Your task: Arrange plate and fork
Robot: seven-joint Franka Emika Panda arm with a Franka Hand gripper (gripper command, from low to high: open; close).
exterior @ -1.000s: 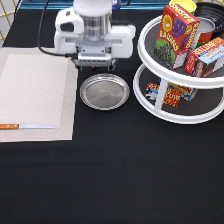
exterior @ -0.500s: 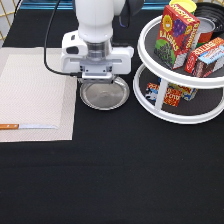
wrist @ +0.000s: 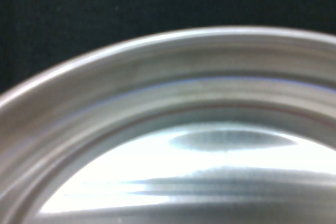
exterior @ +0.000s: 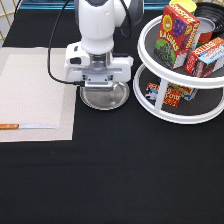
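The plate [exterior: 106,99] is a round shiny silver dish on the black cloth, between the placemat and the white rack. My gripper [exterior: 102,85] hangs straight down over the plate's far rim, very close to it or touching it, and the white hand covers that part of the plate. In the wrist view the plate's rim and flat centre [wrist: 202,150] fill almost the whole picture. The fork is out of view.
A beige placemat [exterior: 35,95] lies at the exterior view's left, with a wooden-handled knife [exterior: 27,126] on its near edge. A white two-tier round rack [exterior: 160,97] with boxes and cans stands at the right, close to the plate.
The arm has moved from behind the plate towards the exterior view's bottom and come down over the plate's far rim. The plate and the knife have not moved.
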